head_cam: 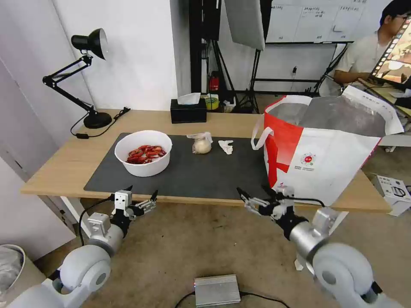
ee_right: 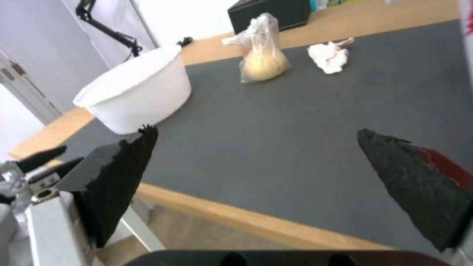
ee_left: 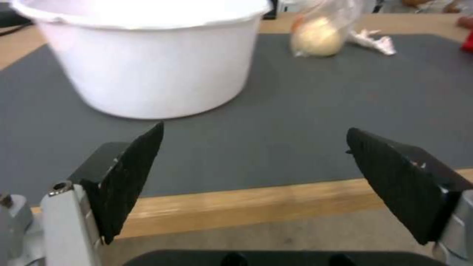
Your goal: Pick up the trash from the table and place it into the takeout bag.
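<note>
Two pincers hang just off the near edge of the surface (head_cam: 60,167), both spread and holding nothing; the left pincer (head_cam: 141,194) faces the white bowl of crayfish shells (head_cam: 143,153) on the dark grey mat (head_cam: 205,171); the right pincer (head_cam: 256,193) sits beside the takeout bag (head_cam: 325,149), which stands open at the mat's right end; between bowl and bag lie the knotted clear bag (head_cam: 202,143) and, just beside it, the crumpled tissue (head_cam: 226,146); a black tissue box (head_cam: 188,112) stands behind.
</note>
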